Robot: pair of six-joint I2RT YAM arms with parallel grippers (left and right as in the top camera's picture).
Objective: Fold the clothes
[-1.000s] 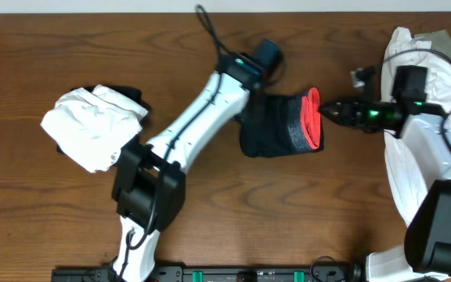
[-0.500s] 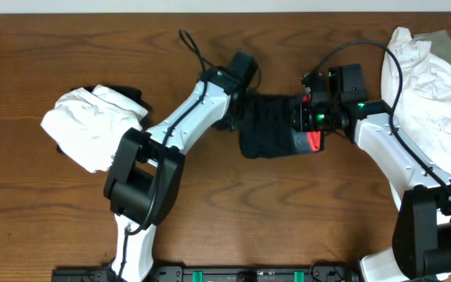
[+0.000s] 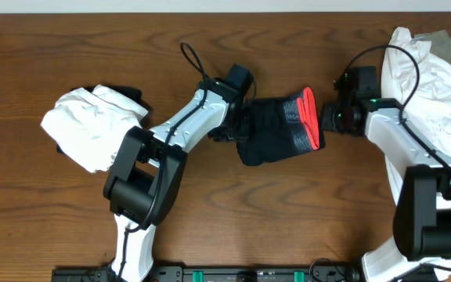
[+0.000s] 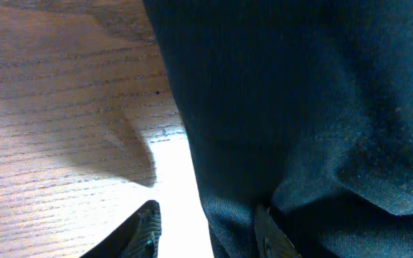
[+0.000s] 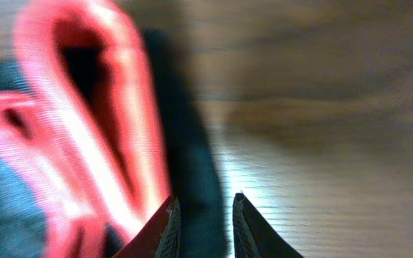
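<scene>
Dark wooden table (image 3: 233, 211). Dark folded garment with red waistband (image 3: 280, 129) at centre. Left gripper (image 3: 237, 129) at its left edge, jaws parted, apparently straddling the fabric. Right gripper (image 5: 203, 218) beside the red band, jaws narrowly apart. Crumpled white cloth pile (image 3: 92, 125) far left of the garment.

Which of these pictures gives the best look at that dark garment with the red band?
The overhead view: the whole dark garment shows, between both grippers. The left wrist view shows plain dark cloth up close beside bare table; the right wrist view shows a blurred piece of its red band.
</scene>
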